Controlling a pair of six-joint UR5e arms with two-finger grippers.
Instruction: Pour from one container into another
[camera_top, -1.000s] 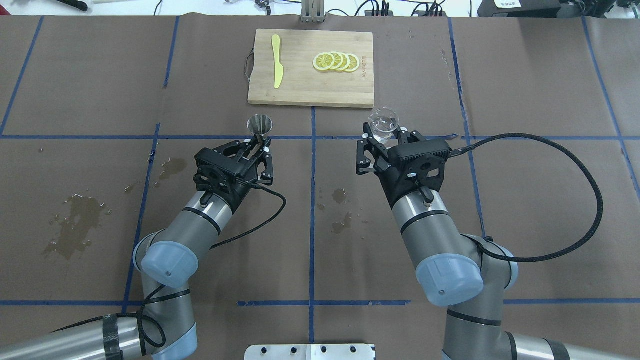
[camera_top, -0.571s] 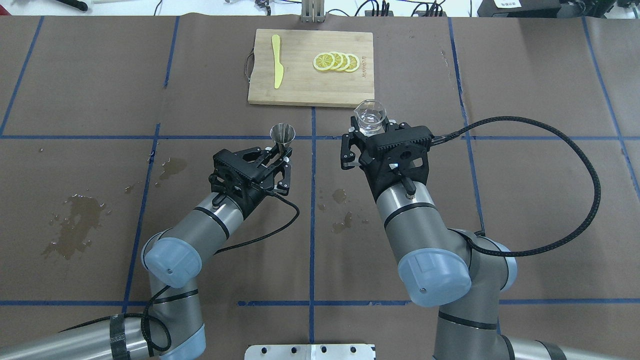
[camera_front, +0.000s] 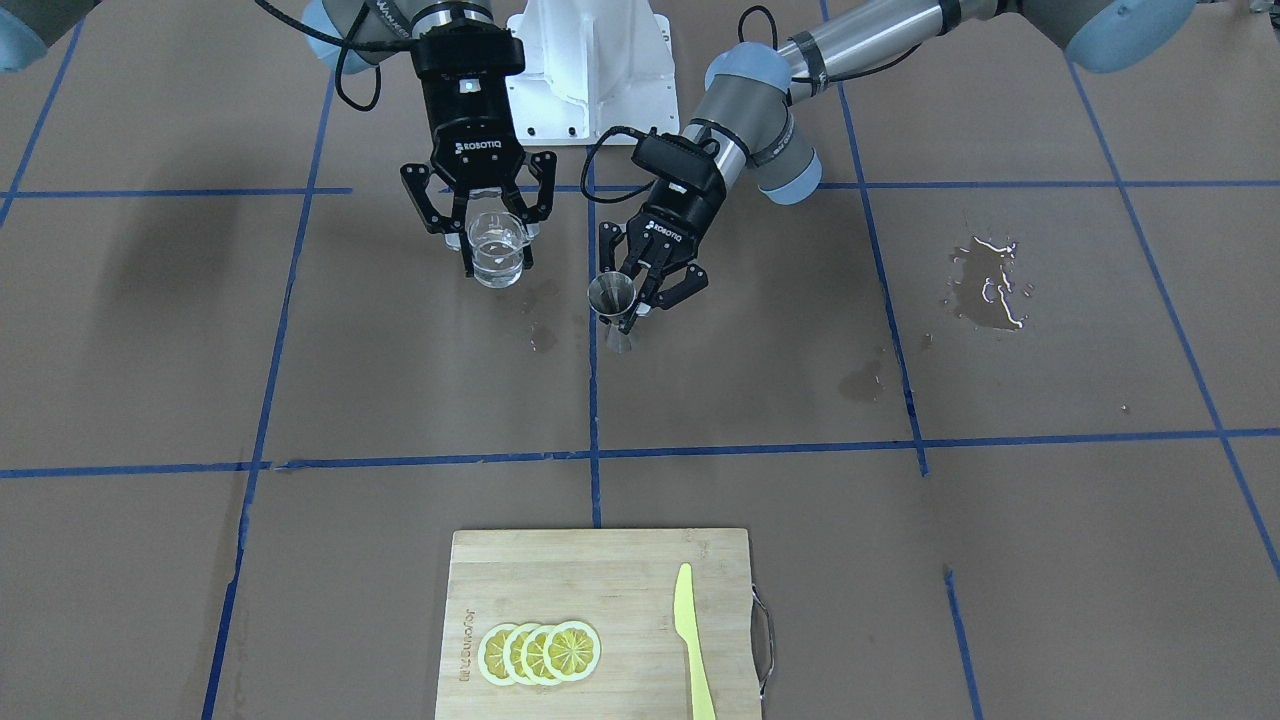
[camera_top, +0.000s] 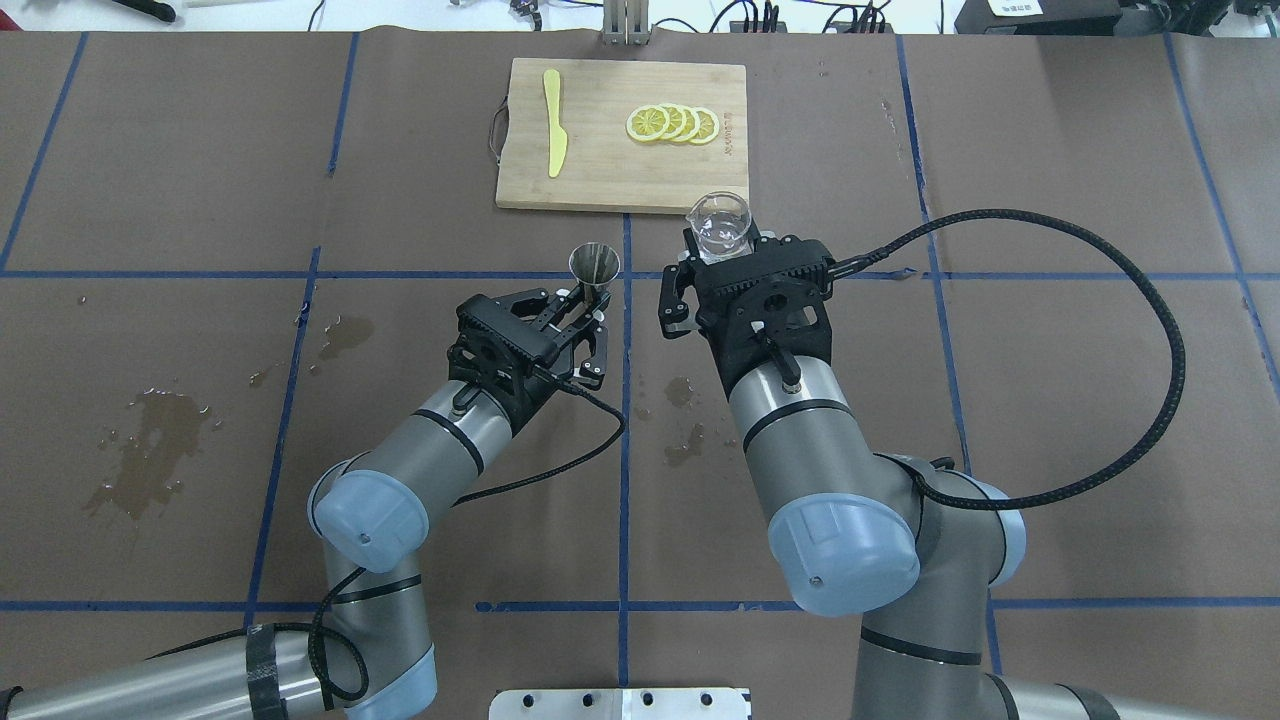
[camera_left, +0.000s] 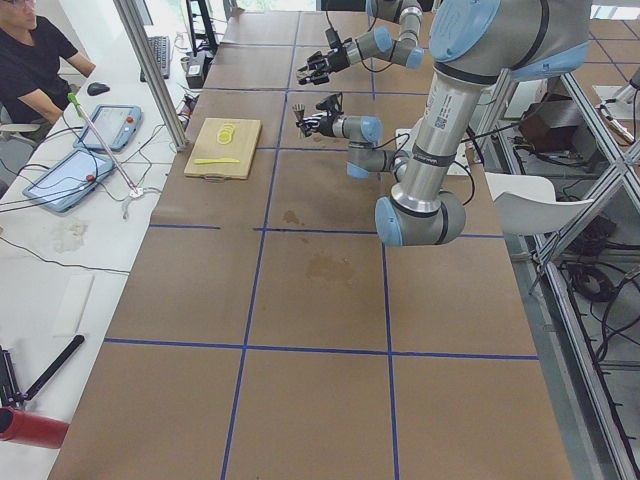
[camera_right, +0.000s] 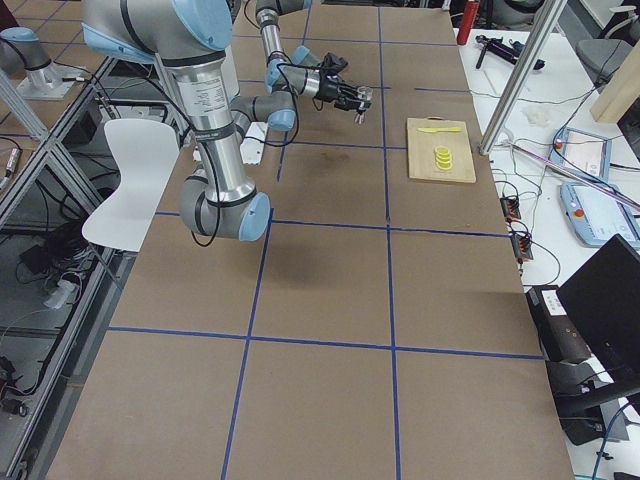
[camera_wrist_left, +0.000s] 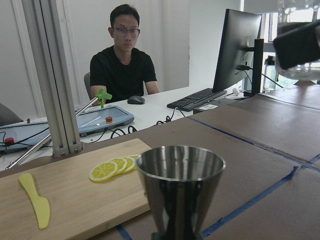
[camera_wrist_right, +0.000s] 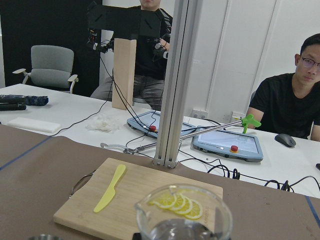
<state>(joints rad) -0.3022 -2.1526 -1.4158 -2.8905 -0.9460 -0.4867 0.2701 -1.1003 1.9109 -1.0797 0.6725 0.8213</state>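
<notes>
My right gripper (camera_top: 716, 256) is shut on the small clear glass cup (camera_top: 718, 225), held upright above the table with clear liquid in it. The cup (camera_front: 497, 240) also shows in the front view between the right gripper (camera_front: 497, 264) fingers, and its spouted rim (camera_wrist_right: 182, 212) fills the bottom of the right wrist view. My left gripper (camera_top: 588, 299) is shut on the waist of the silver hourglass jigger (camera_top: 594, 265), which stands upright with its open cone (camera_wrist_left: 180, 185) up. The jigger (camera_front: 612, 298) sits a short way from the cup, lower and to its side.
A wooden cutting board (camera_top: 600, 170) lies at the far centre with a yellow knife (camera_top: 552, 120) and several lemon slices (camera_top: 672, 123). Wet stains mark the brown paper (camera_top: 150, 440) and under the arms (camera_top: 682, 420). Operators sit beyond the table's far edge.
Both arms have swung toward the table's centre line. The jigger moved right and the cup moved left and a little farther, so the two are now much closer.
</notes>
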